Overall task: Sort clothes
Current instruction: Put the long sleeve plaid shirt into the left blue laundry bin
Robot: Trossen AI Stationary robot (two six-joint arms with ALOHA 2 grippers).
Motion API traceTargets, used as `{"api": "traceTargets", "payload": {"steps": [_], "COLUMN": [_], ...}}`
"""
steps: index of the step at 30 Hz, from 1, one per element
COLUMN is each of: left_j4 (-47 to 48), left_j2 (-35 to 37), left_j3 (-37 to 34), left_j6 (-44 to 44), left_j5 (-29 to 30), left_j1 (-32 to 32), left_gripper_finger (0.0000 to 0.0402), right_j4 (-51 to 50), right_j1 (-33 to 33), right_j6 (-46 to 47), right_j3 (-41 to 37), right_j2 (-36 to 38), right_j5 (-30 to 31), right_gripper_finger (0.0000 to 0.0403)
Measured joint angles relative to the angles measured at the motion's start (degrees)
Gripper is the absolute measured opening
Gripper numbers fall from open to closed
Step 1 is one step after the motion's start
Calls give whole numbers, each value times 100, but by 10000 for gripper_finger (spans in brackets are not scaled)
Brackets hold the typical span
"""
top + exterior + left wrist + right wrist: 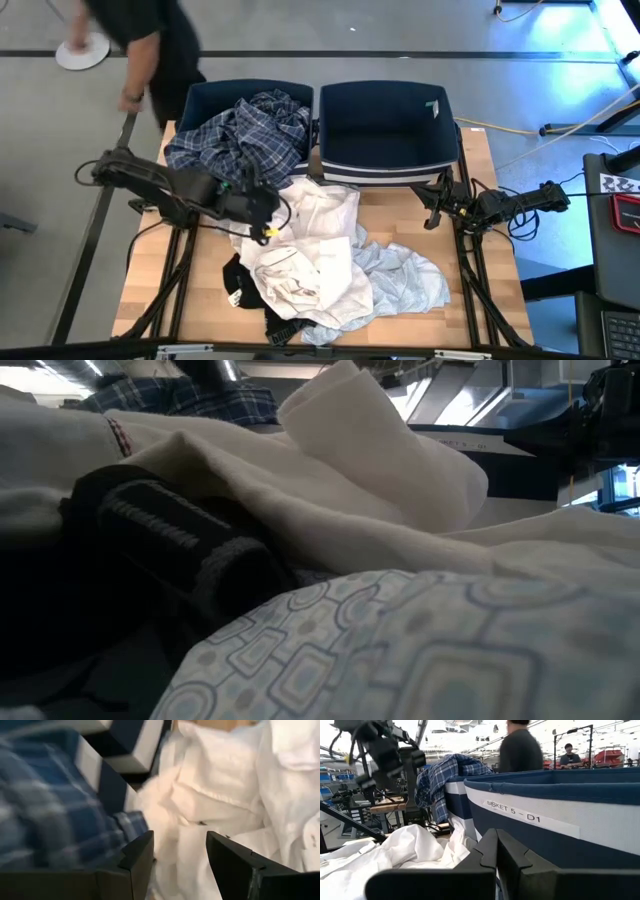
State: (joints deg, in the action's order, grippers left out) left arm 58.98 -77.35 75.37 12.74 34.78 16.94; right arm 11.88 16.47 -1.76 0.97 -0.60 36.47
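A blue-white plaid shirt (pixel 240 135) lies draped over the left navy bin (pixel 205 98), with its lower part hanging over the bin's front wall. The right navy bin (pixel 385 125) shows no clothes inside. A white garment (pixel 305 235), a pale blue patterned one (pixel 405 275) and a black one (pixel 245 285) lie heaped on the table. My left gripper (pixel 272 212) is open over the white garment's far left part (pixel 190 805), beside the plaid shirt (pixel 45 815). My right gripper (pixel 432 215) is shut and empty in front of the right bin (pixel 560 805). My left gripper stands open with its fingers (pixel 142 857) in the air above the white garment (pixel 177 850), coming from the table's left side.
The two bins stand side by side at the table's far edge. A person (pixel 150 45) stands beyond the far left corner, and people (pixel 520 747) show behind the bins in the right wrist view. The heap (pixel 330 490) fills the low view. Bare wood (pixel 480 260) shows at the right.
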Motion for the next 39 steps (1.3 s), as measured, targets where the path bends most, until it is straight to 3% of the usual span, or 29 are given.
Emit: {"api": "traceTargets", "payload": {"steps": [16,23,29,34,39], "left_j4": [-1083,-1186,-983,-982,-501], "left_j2": [-484,-534,-534,-534,-400], "left_j3": [-1816,-2332,-2198,-1672,-1085], "left_j6": [906,1402,1373,892,604], "left_j5": [549,1810,2549,2668,3286], "left_j1": [47,-120,-158,-28,82], "left_gripper_finger": [172,172,172,172,172], "right_j4": [-5,-4,-4,-16,-137], "right_j1": [0,0,2,2,2], "right_j6": [0,0,-2,-2,124], "right_j3": [0,0,2,1,0], "right_j2": [-1,-2,-2,-2,-2], "right_j5": [0,0,2,2,0], "right_gripper_finger": [5,5,5,5,5]}}
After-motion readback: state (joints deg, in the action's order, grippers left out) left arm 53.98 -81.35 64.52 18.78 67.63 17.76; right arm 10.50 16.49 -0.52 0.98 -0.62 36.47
